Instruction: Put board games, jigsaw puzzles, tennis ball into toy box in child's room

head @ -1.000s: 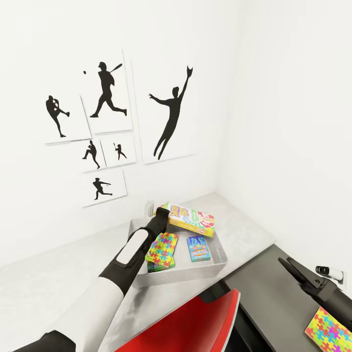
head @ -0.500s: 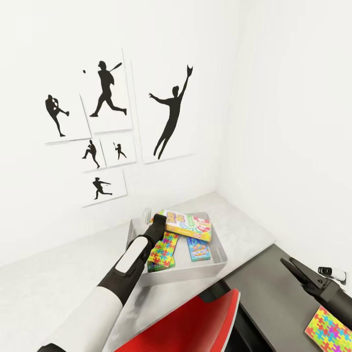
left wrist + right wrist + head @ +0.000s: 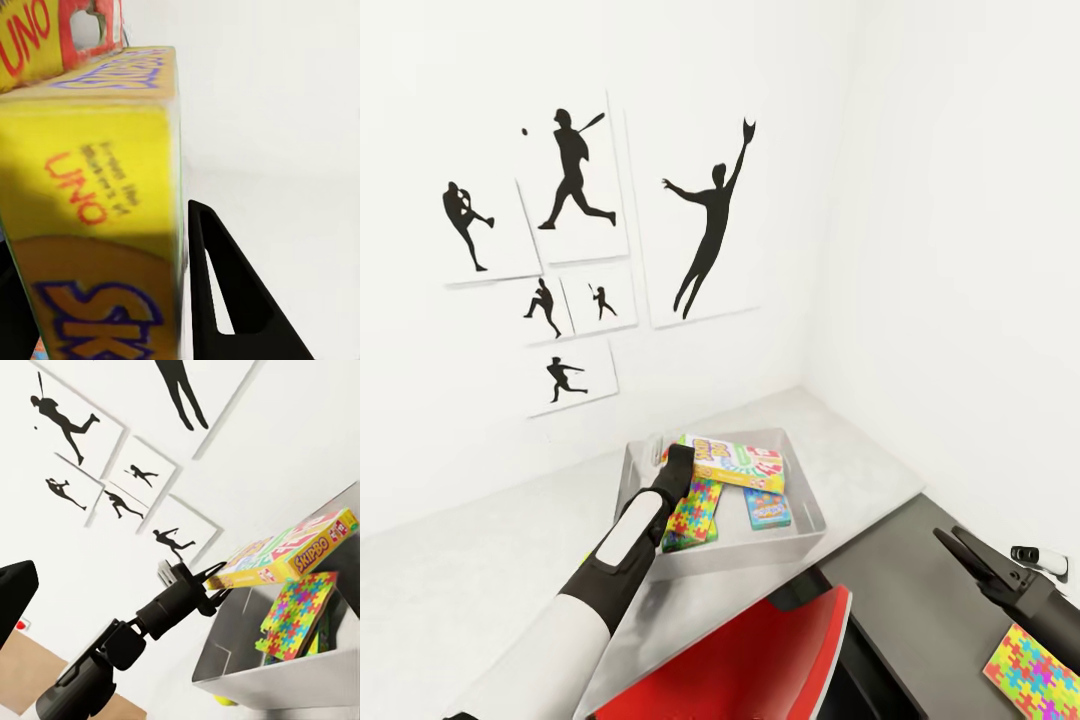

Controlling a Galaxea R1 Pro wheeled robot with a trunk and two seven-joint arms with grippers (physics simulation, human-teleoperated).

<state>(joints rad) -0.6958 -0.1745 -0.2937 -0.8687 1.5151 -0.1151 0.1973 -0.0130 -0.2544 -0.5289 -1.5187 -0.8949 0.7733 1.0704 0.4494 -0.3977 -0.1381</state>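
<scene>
Left end effector [image 3: 678,452] clamped on one short end of the Skip-Bo board game [image 3: 736,463]; in the left wrist view the yellow box end [image 3: 90,225] sits tight against a black finger [image 3: 225,292]. Box held over the grey toy box [image 3: 808,505], near flat, long axis running from the end effector toward the tray's far right corner. Below it in the toy box: a jigsaw puzzle box [image 3: 693,512] leaning tilted, and a blue board game [image 3: 766,507] lying flat beside it. Both partly hidden under the held box.

Toy box stands on the light table [image 3: 480,560], near the room corner; its right rim is close to the table edge.

Right end effector [image 3: 960,545] over the dark surface, cut off by the frame; grip state cannot be made out. Second jigsaw puzzle [image 3: 1032,672] lies just beside it, cropped at the corner.
</scene>
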